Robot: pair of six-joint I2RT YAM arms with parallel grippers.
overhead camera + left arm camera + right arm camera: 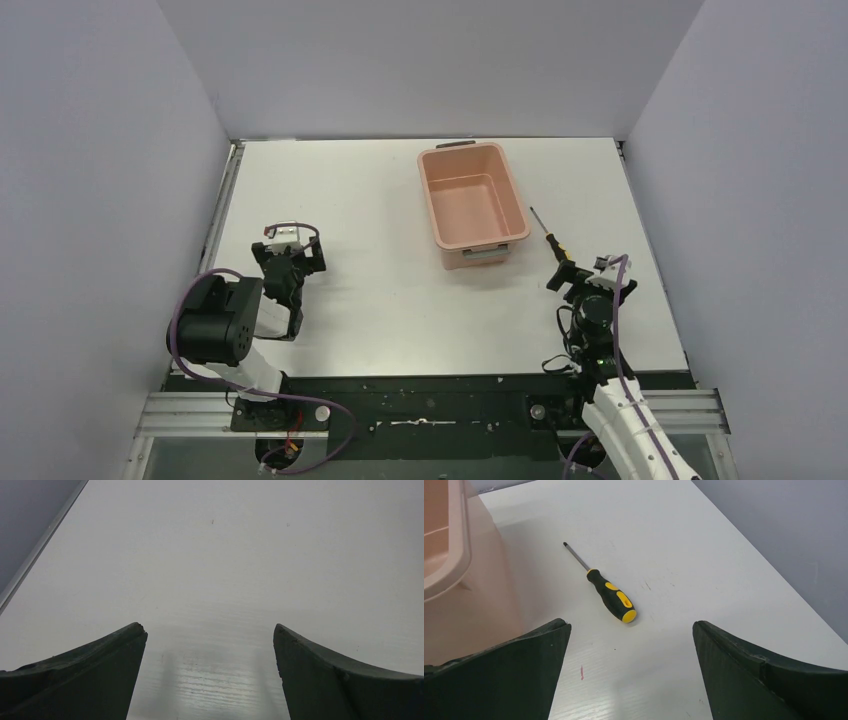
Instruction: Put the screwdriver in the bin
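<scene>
Grey walls close in a white worktop (350, 200) on three sides. From above, the bin (519, 200) sits toward the far middle with nothing in it. The screwdriver (548, 237) lies flat on the worktop just beside the bin's right side, tip pointing away from the arms. Its handle end stops just short of the right gripper. The left arm (225, 320) is folded well apart from both things.

From the left wrist, the left jaws stand spread wide over bare worktop, holding nothing.

From the right wrist, the right jaws are also spread wide and hold nothing. The screwdriver (606, 587) lies ahead, roughly centred between them and clear of both. Its black-and-yellow handle is nearer and angles slightly right. The bin (469, 555) fills the left edge and is cut off.

This looks like the approach before the pickup. The next move calls for lowering the right jaws astride the handle, turned square to it, without brushing the bin.
</scene>
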